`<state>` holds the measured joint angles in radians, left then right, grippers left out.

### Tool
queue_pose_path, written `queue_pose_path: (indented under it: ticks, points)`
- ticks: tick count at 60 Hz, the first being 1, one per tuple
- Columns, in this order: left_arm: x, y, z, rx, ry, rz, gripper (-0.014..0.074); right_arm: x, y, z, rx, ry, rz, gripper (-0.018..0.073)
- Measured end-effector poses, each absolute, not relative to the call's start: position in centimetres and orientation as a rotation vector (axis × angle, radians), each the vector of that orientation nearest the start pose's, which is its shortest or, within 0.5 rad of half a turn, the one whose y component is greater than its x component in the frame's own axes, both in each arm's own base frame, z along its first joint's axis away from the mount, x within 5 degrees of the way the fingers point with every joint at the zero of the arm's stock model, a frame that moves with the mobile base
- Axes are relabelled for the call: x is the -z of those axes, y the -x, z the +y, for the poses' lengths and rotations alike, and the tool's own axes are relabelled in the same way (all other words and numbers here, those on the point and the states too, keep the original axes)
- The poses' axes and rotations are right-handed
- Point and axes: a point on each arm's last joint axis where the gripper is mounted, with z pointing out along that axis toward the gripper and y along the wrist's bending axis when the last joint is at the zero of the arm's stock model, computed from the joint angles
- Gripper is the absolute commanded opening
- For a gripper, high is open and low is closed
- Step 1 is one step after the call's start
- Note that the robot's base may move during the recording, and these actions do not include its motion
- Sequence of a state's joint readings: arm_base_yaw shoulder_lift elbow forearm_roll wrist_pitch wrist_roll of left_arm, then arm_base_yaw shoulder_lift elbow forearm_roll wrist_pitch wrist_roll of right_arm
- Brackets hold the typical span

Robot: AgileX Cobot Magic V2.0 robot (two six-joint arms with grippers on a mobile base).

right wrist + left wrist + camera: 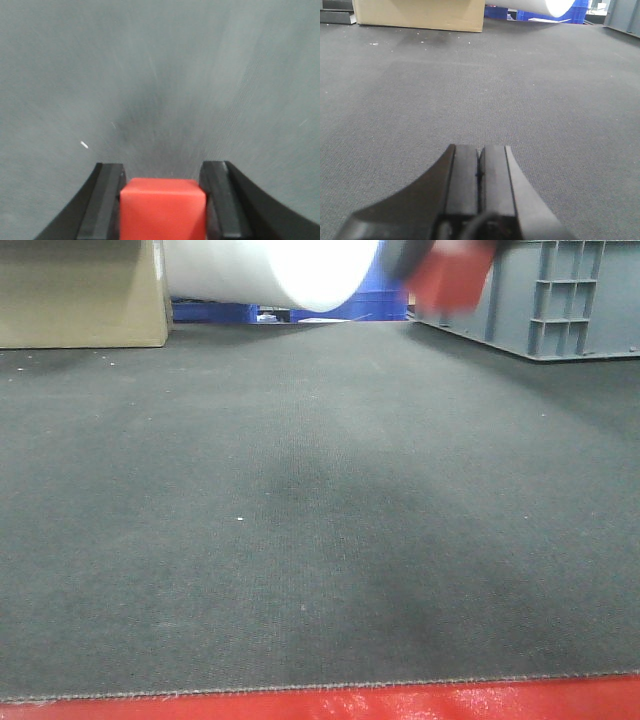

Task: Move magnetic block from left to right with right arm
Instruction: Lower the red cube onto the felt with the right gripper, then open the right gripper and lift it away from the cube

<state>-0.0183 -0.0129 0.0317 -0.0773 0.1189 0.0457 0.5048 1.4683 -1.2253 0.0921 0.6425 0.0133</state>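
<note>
Our right tool [163, 200] pinches the red block [163, 207] between its 2 fingers, above the dark worktop [160, 75]. Our left tool [480, 172] sits pressed together, empty, low over the worktop.

Warehouse (crates [585, 295], cardboard box [80, 290])

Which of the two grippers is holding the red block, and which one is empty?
The right gripper holds the magnetic block, which sits clamped between its two black fingers. The left gripper is empty, its fingers pressed together above the dark mat.
</note>
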Motion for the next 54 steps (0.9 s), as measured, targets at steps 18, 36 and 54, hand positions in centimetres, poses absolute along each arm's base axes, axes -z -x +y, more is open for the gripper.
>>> queue_pose_path:
  ticks: [18,36,54]
  points:
    - [-19.2,-5.7,-0.2,0.045,0.003,1.621,-0.0116,-25.0,-32.0,18.2,-0.293,0.554,2.488,0.0225]
    - [-19.2,-5.7,-0.2,0.045,0.003,1.621,-0.0116,-21.3,-33.2,18.6,-0.217,0.613,2.545,0.0386]
    - [-19.2,-5.7,-0.2,0.045,0.003,1.621,-0.0116,-21.5,-33.4,18.7,-0.214,0.616,2.536,0.0639]
